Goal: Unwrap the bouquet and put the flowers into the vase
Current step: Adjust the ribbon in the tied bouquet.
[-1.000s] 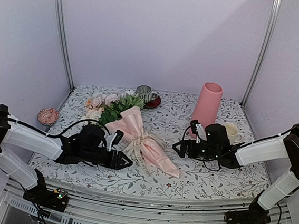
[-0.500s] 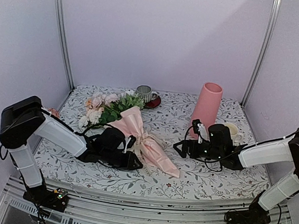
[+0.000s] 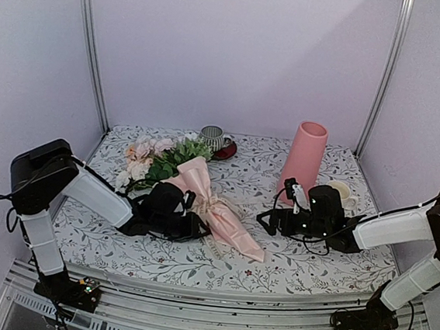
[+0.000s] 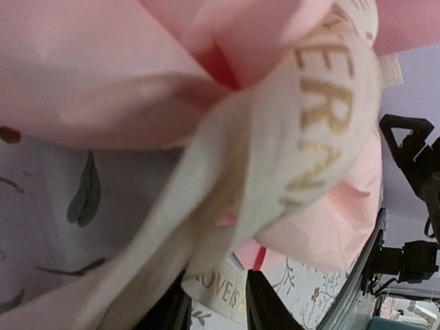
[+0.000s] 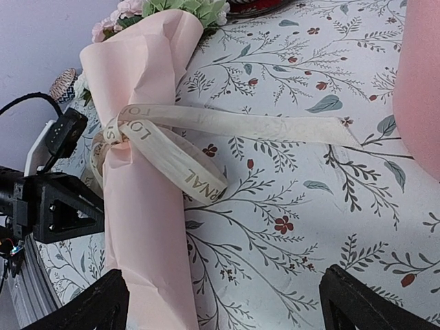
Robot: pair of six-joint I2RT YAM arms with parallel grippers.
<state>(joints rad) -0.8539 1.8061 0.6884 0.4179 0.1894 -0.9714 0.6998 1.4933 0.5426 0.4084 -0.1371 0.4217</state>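
The bouquet (image 3: 208, 203) lies on its side mid-table in pale pink paper, its flowers (image 3: 157, 157) pointing back left. A cream ribbon (image 5: 206, 124) with gold letters ties its waist, one tail trailing toward the vase. My left gripper (image 3: 193, 223) presses against the tie from the left. In the left wrist view its narrow jaws (image 4: 218, 302) are closing on a strip of that ribbon (image 4: 230, 292). My right gripper (image 3: 265, 218) hovers open to the right of the wrap, its fingertips (image 5: 103, 306) wide apart over bare cloth. The tall pink vase (image 3: 305, 159) stands upright behind it.
A short cream cup (image 3: 343, 195) sits right of the vase, behind the right arm. A striped mug on a red saucer (image 3: 215, 139) stands at the back centre. The floral tablecloth (image 3: 233, 271) ends at a metal rail in front.
My left arm has slid right up to the bouquet's tie. Its jaws have narrowed around the ribbon. The right gripper has barely shifted and stays wide.
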